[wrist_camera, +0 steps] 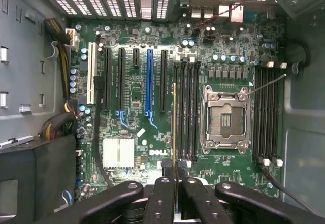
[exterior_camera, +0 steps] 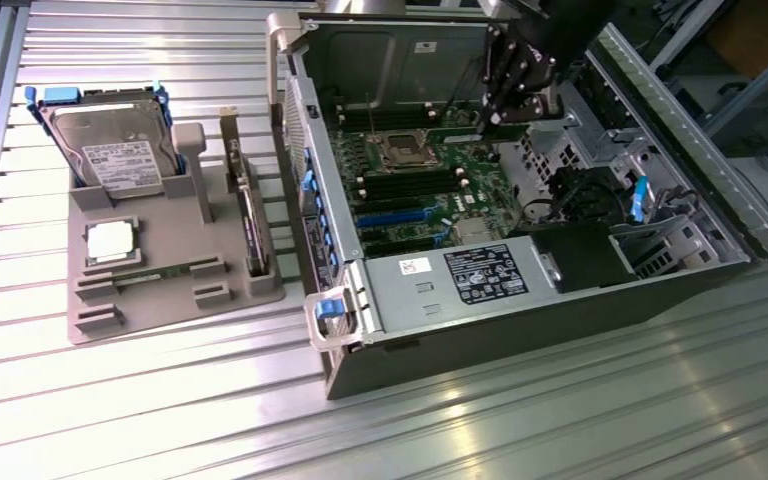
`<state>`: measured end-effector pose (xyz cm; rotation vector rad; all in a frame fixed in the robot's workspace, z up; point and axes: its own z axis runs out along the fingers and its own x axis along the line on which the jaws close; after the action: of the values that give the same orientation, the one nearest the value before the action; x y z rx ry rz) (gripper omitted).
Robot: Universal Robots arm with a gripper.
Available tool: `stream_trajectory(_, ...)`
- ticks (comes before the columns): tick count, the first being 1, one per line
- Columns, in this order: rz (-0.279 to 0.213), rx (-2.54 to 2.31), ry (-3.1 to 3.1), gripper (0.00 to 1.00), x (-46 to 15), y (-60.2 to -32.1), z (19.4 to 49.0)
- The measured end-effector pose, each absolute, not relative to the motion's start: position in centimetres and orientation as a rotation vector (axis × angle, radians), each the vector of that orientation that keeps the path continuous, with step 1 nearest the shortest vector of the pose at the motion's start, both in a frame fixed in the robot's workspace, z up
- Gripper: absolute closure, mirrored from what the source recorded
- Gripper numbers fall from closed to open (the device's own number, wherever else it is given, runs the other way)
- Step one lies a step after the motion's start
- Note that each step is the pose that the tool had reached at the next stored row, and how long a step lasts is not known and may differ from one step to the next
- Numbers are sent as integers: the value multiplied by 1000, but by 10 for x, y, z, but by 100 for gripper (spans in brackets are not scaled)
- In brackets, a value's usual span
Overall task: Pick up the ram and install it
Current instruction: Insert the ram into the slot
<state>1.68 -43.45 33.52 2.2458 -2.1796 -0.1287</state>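
Note:
The ram (wrist_camera: 174,122) shows edge-on in the wrist view as a thin gold-and-green strip reaching out from between my fingertips. My gripper (wrist_camera: 175,177) is shut on it. The stick hangs above the motherboard, lined up along the black memory slots (wrist_camera: 185,109) beside the open processor socket (wrist_camera: 225,120); whether it touches a slot I cannot tell. In the exterior view my gripper (exterior_camera: 511,105) reaches down into the open computer case (exterior_camera: 398,275) near its far end.
A second bank of memory slots (wrist_camera: 266,112) lies across the socket, with the socket's thin metal lever over it. On the exterior view's left, a grey tray (exterior_camera: 137,325) holds a hard drive (exterior_camera: 117,150), a silver processor (exterior_camera: 111,240), a thin green stick (exterior_camera: 157,272) and an upright expansion card (exterior_camera: 244,205).

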Motion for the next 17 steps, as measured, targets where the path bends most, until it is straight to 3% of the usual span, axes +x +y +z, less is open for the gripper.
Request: stream_trajectory(17, -129, 2246, -2180, 88, 14, -435, 309)
